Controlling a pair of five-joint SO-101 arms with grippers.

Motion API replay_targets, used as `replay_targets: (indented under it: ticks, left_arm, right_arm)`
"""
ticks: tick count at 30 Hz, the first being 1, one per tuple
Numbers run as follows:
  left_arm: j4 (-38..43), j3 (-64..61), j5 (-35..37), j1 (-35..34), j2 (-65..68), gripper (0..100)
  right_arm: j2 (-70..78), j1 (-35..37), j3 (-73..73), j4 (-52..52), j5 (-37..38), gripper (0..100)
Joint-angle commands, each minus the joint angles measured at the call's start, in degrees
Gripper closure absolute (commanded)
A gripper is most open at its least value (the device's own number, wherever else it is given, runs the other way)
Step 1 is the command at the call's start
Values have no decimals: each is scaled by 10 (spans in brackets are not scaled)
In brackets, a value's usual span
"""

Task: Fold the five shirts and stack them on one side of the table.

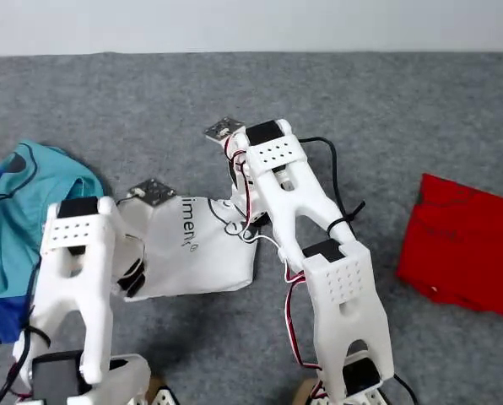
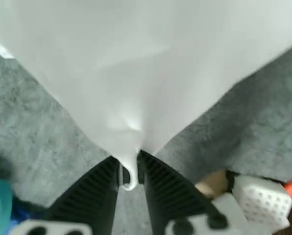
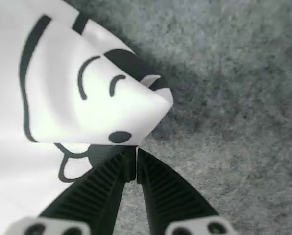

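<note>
The white printed fabric shirt (image 1: 197, 249) lies mid-way on the grey carpeted desk (image 1: 386, 110), its left edge pinched in the left tool (image 2: 129, 178) and its far-right corner in the right tool (image 3: 131, 166). At the left, a crumpled teal shirt (image 1: 15, 211) lies atop a blue shirt (image 1: 2, 312). At the far right lies a folded red shirt (image 1: 462, 240).

Cannot see the white shirt (image 1: 202, 253) whole from the high view: left edge lost under the left arm (image 1: 78, 278), far right corner under the right arm (image 1: 294, 194). Cut off at the left edge there, the teal shirt (image 1: 24, 211) and the blue cloth (image 1: 2, 316) below it; at the right edge, the red shirt (image 1: 462, 245). From the left wrist, blurred and running past the top and both sides; cannot tell which part sits pinched in the jaws of the left gripper (image 2: 130, 164). From the right wrist, cannot follow the black print (image 3: 121, 61), partly tucked under a fold and behind the jaws.
</note>
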State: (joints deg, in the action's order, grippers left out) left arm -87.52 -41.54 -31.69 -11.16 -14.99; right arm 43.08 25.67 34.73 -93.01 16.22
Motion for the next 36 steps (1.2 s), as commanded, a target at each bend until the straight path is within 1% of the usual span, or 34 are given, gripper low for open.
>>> replay_targets:
  ticks: [1,3,5,10,17,20,22,24,26,28,32,36]
  left_arm:
    - [39,-18,-7,-7,-21,964]
    - [40,-16,-7,-7,-24,920]
    - [36,-10,-6,-10,-25,897]
    - [-23,48,-6,-11,-25,896]
    - [-124,198,-6,-11,-26,896]
    - [-127,262,-1,-11,-29,896]
    - [-100,288,38,-7,-25,896]
    - [-41,292,96,5,-13,896]
    - [13,291,146,18,18,900]
    - [56,294,178,36,64,926]
    - [100,316,200,67,165,970]
    - [94,384,205,72,244,971]
  right_arm:
    - [-6,-9,4,-7,-4,989]
    - [-6,-7,4,-7,-4,989]
    - [-10,-7,4,-7,-4,989]
    - [-33,-5,14,-35,-4,989]
    - [-101,-6,14,-47,-6,989]
    - [-124,-6,14,-47,-7,989]
    - [-129,-6,14,-45,-9,989]
    - [-123,-6,14,-38,-9,989]
    - [-110,0,14,-22,-10,989]
    - [-97,8,14,-7,-11,989]
    - [-73,23,14,26,-54,989]
    - [-48,25,14,44,-61,989]
